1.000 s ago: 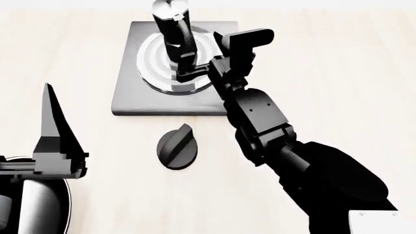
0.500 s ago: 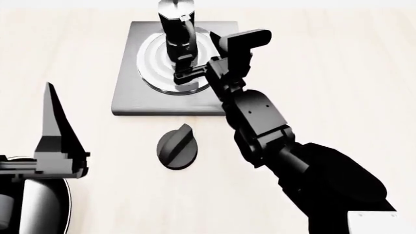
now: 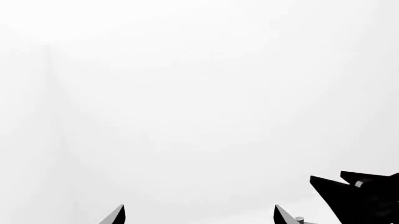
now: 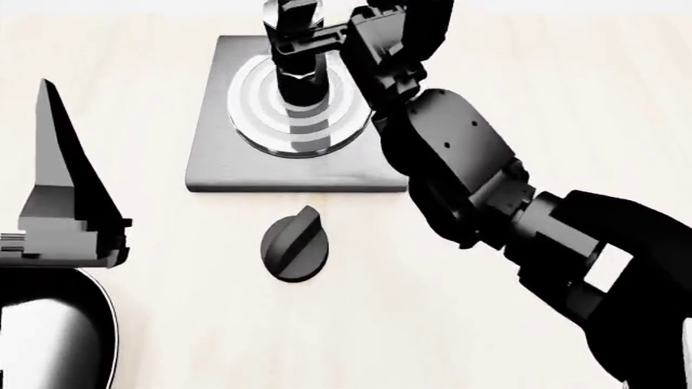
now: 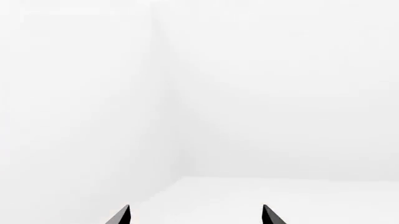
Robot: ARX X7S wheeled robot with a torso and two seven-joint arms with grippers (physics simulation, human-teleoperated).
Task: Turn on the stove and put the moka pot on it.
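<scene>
Item: moka pot (image 4: 301,89), upright on the stove (image 4: 216,154) burner rings; placement judged done. Knob (image 4: 294,243) just before the stove, setting unreadable. Right gripper (image 5: 195,215) beside pot top, tips apart, empty. Left gripper (image 3: 198,215) well away from the stove, spread, empty.

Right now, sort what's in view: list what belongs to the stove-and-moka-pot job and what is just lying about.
Belongs to the job:
- stove, grey plate with burner rings
- knob, in front of the stove
- moka pot, upright on the burner rings
- right gripper, up by the pot's top

Just lying about:
- frying pan, by the left gripper
- table
</scene>
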